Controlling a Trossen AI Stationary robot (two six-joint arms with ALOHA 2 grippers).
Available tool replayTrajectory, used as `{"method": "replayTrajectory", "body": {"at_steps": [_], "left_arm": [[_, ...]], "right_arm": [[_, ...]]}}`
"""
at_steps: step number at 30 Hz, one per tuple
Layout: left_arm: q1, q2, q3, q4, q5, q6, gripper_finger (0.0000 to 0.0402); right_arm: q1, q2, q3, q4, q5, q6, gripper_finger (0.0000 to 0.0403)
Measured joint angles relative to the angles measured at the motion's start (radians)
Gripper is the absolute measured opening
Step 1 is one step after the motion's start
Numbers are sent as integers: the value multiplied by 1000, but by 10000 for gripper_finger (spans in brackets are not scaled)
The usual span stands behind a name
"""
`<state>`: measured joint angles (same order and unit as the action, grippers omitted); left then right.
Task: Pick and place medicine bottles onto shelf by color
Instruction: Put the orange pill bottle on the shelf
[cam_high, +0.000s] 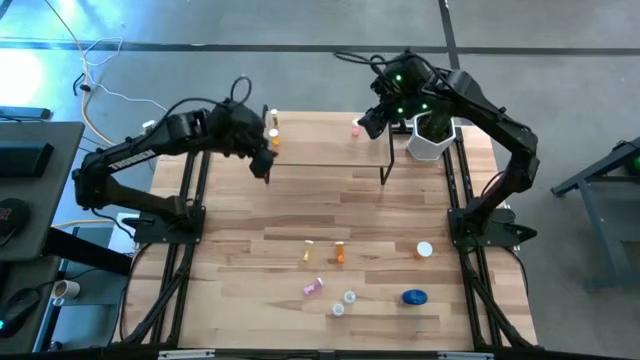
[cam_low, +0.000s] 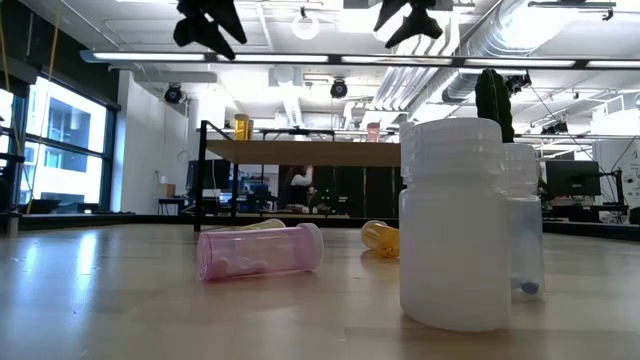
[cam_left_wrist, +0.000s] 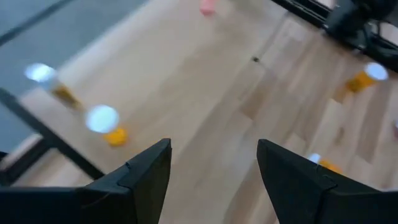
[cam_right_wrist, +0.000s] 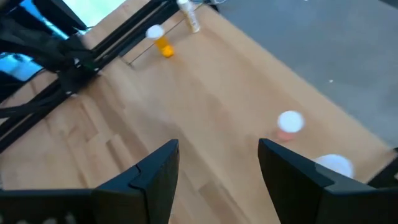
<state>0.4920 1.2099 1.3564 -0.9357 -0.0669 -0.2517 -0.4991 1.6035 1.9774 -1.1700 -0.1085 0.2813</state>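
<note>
Shelf (cam_high: 330, 150): low light-wood board on thin black legs, along the far edge of the worktop (cam_high: 250, 230), long axis parallel to that edge.
On the shelf, left end: orange bottle (cam_high: 273, 137) upright, cap up; yellowish bottle (cam_high: 273, 119) just behind it, nearer the far left corner, also upright.
On the shelf, right of middle: pink bottle (cam_high: 356, 128) upright near the far edge.
Cactus pot (cam_high: 430, 140): white, at the shelf's right end.
Loose bottles, worktop near half: yellowish one (cam_high: 309, 252) and orange one (cam_high: 340, 252) side by side near the middle, long axes roughly front to back; orange one with white cap (cam_high: 424, 250) towards the right edge, axis unclear.
Near edge group: pink bottle lying down (cam_high: 313, 287), long axis slanted, cap end towards the right; two clear bottles (cam_high: 344, 303) upright, close together; squat blue jar (cam_high: 414, 297) to their right, axis cannot be told.
Left gripper (cam_high: 262, 160): above the shelf's left end, fingers spread apart, nothing between them, touching nothing.
Right gripper (cam_high: 368, 124): above the shelf beside the upright pink bottle, fingers spread apart, empty, clear of the board.
</note>
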Motion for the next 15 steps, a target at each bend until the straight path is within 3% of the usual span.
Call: {"method": "replayTrajectory", "body": {"at_steps": [15], "left_arm": [[-223,-142,-352,352,20,-195,227]], "right_arm": [[206,0,-85,-48,-9,96,209]]}}
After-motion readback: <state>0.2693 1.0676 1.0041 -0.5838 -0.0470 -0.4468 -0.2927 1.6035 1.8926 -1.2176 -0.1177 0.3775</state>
